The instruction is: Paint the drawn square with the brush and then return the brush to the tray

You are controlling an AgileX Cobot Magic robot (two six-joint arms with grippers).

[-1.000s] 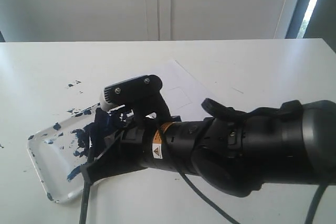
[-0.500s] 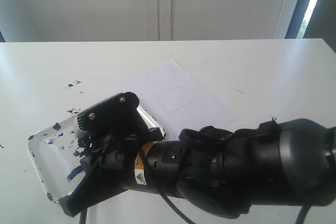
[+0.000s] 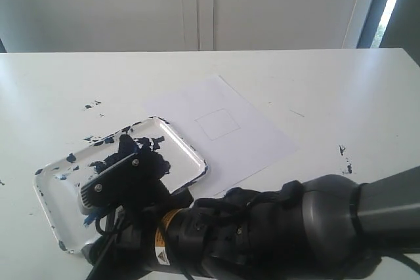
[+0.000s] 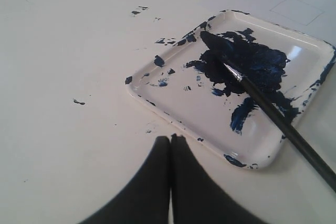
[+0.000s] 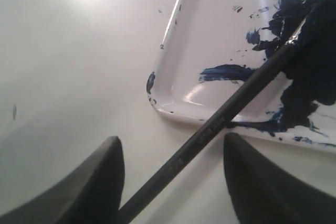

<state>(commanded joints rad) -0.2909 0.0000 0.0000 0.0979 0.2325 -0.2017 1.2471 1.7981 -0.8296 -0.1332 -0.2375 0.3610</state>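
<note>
The brush (image 5: 231,111) lies loose, its blue tip in the dark paint of the tray (image 5: 168,30) and its black handle crossing the rim onto the table. My right gripper (image 5: 172,138) is open, one finger on each side of the handle. In the exterior view the right arm (image 3: 262,234) covers the tray's (image 3: 187,149) near corner and hides the brush's handle. The drawn square (image 3: 216,123) is a bare outline on the paper. My left gripper (image 4: 170,139) is shut and empty, held high and clear of the tray, with the brush (image 4: 273,116) and square (image 4: 296,10) in sight.
The white paper sheet (image 3: 256,136) lies beyond the tray on the white table. Blue paint specks mark the table left of the tray (image 3: 92,105) and right of the sheet (image 3: 344,155). A white wall stands behind the table's far edge.
The right arm has dropped low and moved towards the near left, uncovering the square. Its jaws have gone from shut to open, and the brush has been let go onto the tray.
</note>
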